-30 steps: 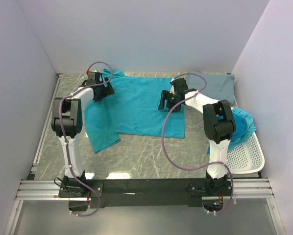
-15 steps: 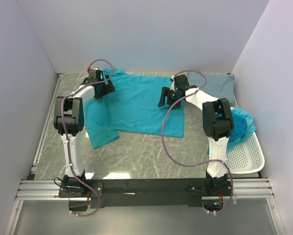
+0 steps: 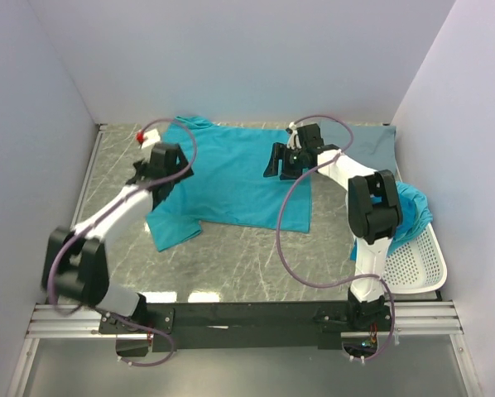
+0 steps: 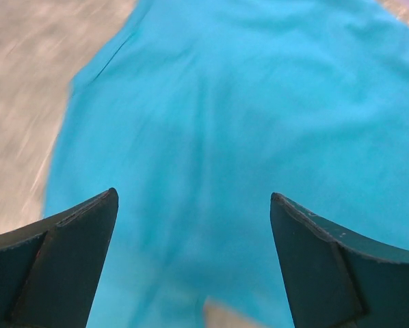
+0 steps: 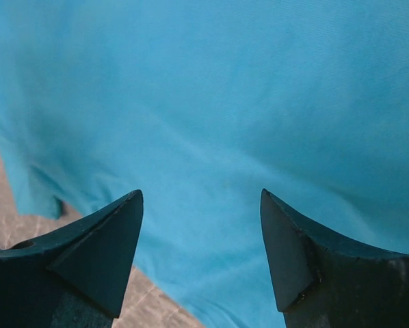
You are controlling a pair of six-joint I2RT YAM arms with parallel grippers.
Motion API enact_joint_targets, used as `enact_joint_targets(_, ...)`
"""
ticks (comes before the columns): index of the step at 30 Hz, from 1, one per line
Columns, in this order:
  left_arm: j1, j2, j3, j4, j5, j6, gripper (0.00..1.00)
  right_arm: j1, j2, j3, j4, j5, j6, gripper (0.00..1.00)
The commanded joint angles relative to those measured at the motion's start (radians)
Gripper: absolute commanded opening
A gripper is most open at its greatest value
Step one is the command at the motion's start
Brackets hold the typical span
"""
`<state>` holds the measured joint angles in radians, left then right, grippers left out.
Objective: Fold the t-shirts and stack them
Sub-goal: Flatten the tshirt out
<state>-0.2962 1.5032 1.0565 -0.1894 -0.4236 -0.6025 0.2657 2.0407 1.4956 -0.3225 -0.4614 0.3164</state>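
Note:
A teal t-shirt (image 3: 231,174) lies spread flat across the middle of the table, one sleeve (image 3: 171,227) reaching toward the near left. My left gripper (image 3: 165,168) hovers over its left shoulder, jaws wide open and empty; the left wrist view shows blurred teal cloth (image 4: 245,116) between the fingers (image 4: 193,195). My right gripper (image 3: 277,163) is open above the shirt's right side; teal cloth (image 5: 211,89) fills the right wrist view, and nothing sits between the jaws (image 5: 201,193). A folded grey-blue t-shirt (image 3: 372,145) lies at the back right. More teal t-shirts (image 3: 413,207) are heaped in the basket.
A white perforated basket (image 3: 417,265) stands at the near right, beside the right arm. Grey walls close in the table on three sides. Bare marbled tabletop (image 3: 239,265) shows in front of the shirt. Purple cables loop off both arms.
The left arm has swung its elbow down and to the near left, pulling its gripper off the collar toward the shirt's left shoulder. The right gripper has shifted slightly toward the back.

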Motion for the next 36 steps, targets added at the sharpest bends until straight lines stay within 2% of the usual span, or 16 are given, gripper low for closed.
enact_joint_targets(1,-0.033,-0.151,-0.151,-0.087,-0.168,-0.168,0.98,-0.005,-0.109,-0.043,0.083,-0.049,-0.005,0.75)
enact_joint_targets(2,-0.040,-0.181,-0.214,-0.097,-0.176,-0.192,0.96,-0.005,-0.122,-0.069,0.091,-0.054,-0.004,0.75)
enact_joint_targets(7,-0.087,-0.340,-0.337,-0.252,-0.228,-0.379,0.89,-0.005,-0.183,-0.141,0.120,-0.028,-0.008,0.75)
enact_joint_targets(9,-0.110,-0.401,-0.383,-0.307,-0.263,-0.445,0.90,-0.009,-0.197,-0.159,0.119,-0.016,-0.011,0.75)
enact_joint_targets(13,-0.126,-0.471,-0.432,-0.392,-0.238,-0.551,0.90,-0.023,-0.221,-0.208,0.167,-0.032,0.006,0.75)
enact_joint_targets(16,-0.132,-0.494,-0.449,-0.475,-0.268,-0.604,0.87,-0.029,-0.238,-0.262,0.195,-0.053,0.012,0.75)
enact_joint_targets(19,-0.132,-0.492,-0.467,-0.524,-0.279,-0.629,0.82,-0.036,-0.257,-0.290,0.209,-0.043,0.013,0.75)
enact_joint_targets(26,-0.133,-0.403,-0.471,-0.466,-0.179,-0.562,0.75,-0.056,-0.295,-0.347,0.237,-0.042,0.023,0.75)
enact_joint_targets(32,-0.133,-0.367,-0.481,-0.413,-0.135,-0.527,0.55,-0.062,-0.304,-0.370,0.250,-0.046,0.027,0.75)
enact_joint_targets(36,-0.133,-0.339,-0.478,-0.410,-0.104,-0.516,0.48,-0.069,-0.310,-0.380,0.261,-0.051,0.027,0.75)
